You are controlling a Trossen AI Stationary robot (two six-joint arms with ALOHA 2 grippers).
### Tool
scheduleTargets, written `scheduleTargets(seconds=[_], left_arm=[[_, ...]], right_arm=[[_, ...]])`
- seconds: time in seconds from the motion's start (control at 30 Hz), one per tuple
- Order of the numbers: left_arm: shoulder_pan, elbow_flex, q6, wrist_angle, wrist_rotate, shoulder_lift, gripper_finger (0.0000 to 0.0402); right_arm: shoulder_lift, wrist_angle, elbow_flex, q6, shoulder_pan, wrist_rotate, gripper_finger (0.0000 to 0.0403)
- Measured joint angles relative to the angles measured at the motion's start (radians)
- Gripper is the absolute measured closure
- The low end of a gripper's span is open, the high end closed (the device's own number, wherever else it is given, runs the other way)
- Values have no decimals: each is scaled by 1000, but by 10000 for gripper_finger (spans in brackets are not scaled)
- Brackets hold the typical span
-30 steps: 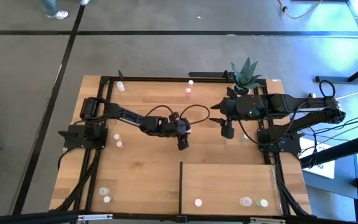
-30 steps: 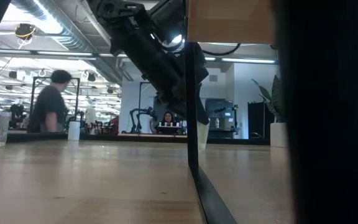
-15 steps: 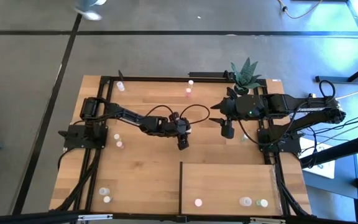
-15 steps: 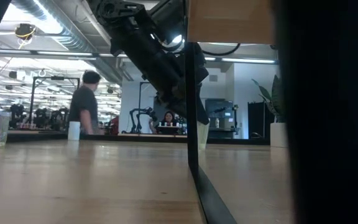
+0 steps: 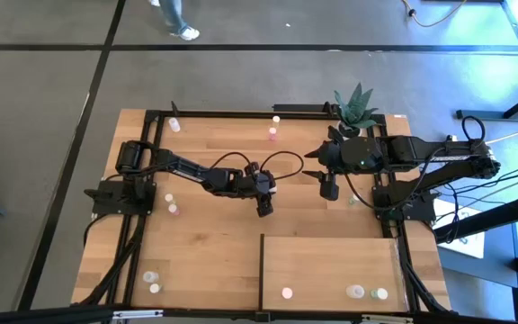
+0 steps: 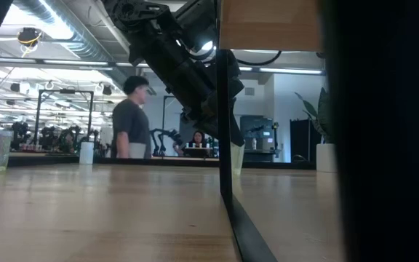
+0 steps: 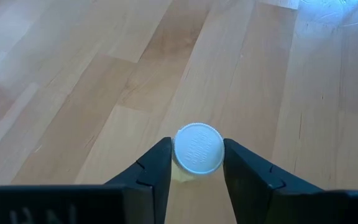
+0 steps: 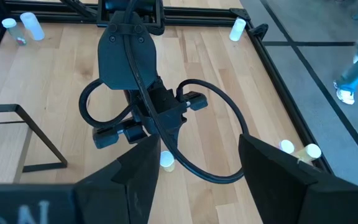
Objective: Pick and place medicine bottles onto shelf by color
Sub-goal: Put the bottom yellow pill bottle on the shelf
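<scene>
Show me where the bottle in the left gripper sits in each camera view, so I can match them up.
High view: hidden under the left gripper, mid-table.
Low view: cannot make it out.
Left wrist view: white-capped bottle between the fingers, centre.
Right wrist view: bottle below the left arm's cable loop.
Shared landmark: the left gripper, above the shelf corner.

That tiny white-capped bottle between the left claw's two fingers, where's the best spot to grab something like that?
Probably round its sides, just under the cap, coming straight down from above. The bottle stands upright and round, so the left claw can squeeze opposite sides, as its fingers already bracket it. The right claw waits apart.
</scene>
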Motion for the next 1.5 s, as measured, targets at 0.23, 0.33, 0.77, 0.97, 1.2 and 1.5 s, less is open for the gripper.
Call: scheduleTargets(seconds=[0.23,0.33,0.77,0.97,1.2,1.5], left_arm=[[6,0,-4,0,-5,0,269],[12,0,-5,0,-6,0,260],[13,0,-7,0,-4,-1,253],[13,0,-7,0,31,-1,253],[16,0,0,0,29,-2,253],[32,0,1,0,28,-2,252]], right_arm=[[0,0,0,0,0,0,185],[0,0,0,0,0,0,185],[0,0,0,0,0,-12,185],[0,-1,0,1,0,-38,185],[0,0,0,3,0,-36,185],[0,0,0,2,0,-36,185]])
